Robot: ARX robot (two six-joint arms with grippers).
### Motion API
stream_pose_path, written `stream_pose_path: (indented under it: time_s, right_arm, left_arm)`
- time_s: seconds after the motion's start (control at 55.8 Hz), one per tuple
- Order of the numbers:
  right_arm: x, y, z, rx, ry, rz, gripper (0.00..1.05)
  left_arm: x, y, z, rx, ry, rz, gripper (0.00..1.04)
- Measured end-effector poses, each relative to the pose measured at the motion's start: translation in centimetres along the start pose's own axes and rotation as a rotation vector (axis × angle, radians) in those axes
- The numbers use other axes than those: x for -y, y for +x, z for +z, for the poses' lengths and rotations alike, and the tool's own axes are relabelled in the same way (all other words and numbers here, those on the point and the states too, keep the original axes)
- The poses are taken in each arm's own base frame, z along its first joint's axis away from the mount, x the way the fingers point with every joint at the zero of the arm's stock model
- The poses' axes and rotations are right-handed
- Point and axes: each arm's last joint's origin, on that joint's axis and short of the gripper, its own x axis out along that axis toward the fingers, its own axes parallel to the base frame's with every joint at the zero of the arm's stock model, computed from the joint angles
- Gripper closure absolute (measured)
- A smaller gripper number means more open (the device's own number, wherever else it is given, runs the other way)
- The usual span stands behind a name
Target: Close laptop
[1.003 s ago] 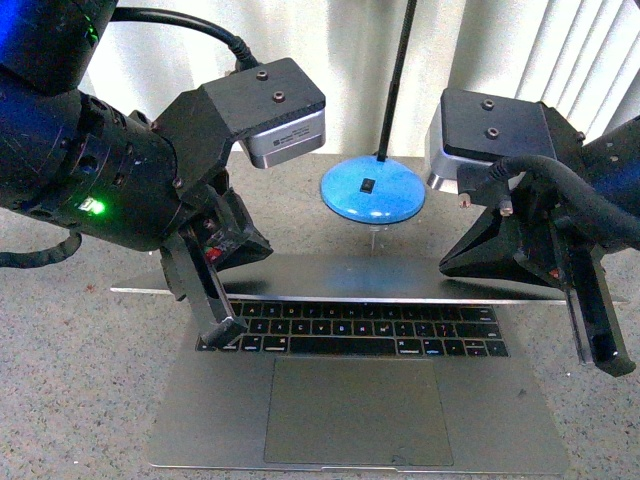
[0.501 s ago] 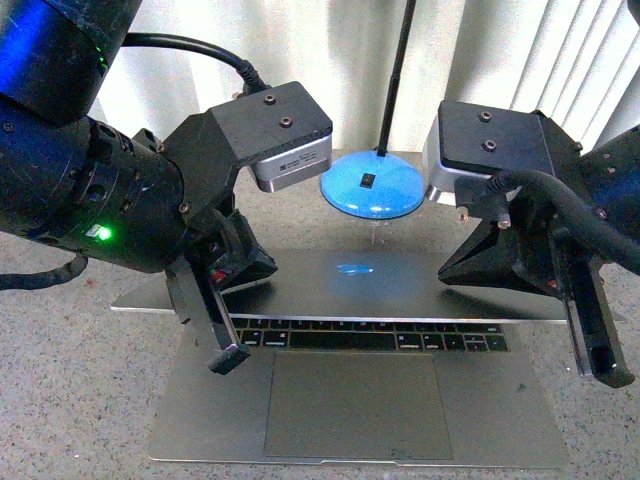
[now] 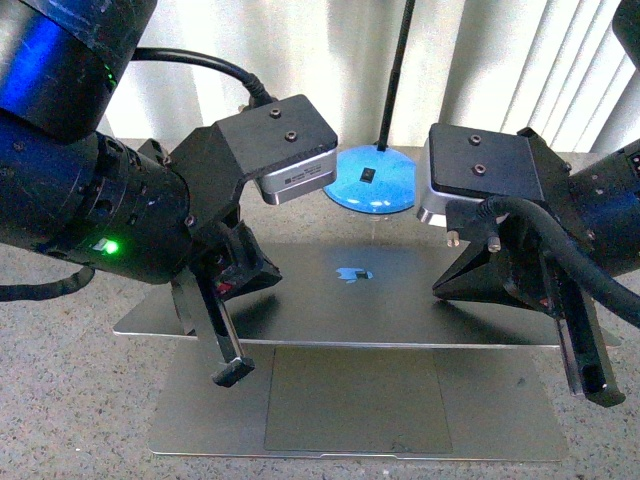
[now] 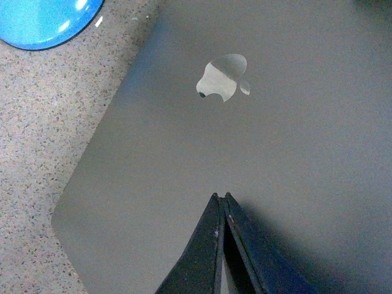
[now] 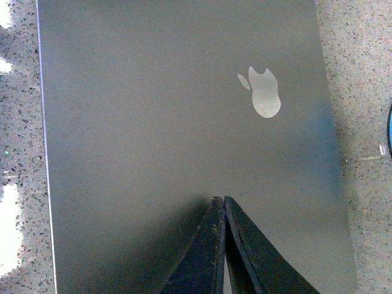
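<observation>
Lying near the middle of the worktop [image 3: 60, 400], the laptop [image 3: 400, 290] has its long axis running side to side, its hinge toward the far edge and its mouth facing the robot. The lid hangs low over the keys and only the trackpad shows. It looks stiff, thin and smooth, likely slippery metal over a fragile screen, so even downward pressure near the lid's free corners suits it better than pinching. The left gripper [image 3: 232, 372] and right gripper [image 3: 597, 385] both have their claws pressed fully together. I cannot tell whether they touch the lid.
</observation>
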Motion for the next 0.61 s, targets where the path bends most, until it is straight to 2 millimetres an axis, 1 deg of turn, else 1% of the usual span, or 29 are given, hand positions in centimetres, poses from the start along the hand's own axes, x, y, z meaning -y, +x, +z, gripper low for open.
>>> stream_pose_path:
  time_s: [0.358, 0.609]
  right_arm:
    - [-0.2, 1.0, -0.7, -0.007, 0.01, 0.015, 1.02]
    - [-0.7, 2.2, -1.6, -0.015, 0.026, 0.036, 1.02]
  left_arm:
    - [0.7, 1.1, -1.1, -0.009, -0.013, -0.025, 1.01]
    - [1.3, 2.2, -2.1, -0.02, -0.028, -0.051, 1.01]
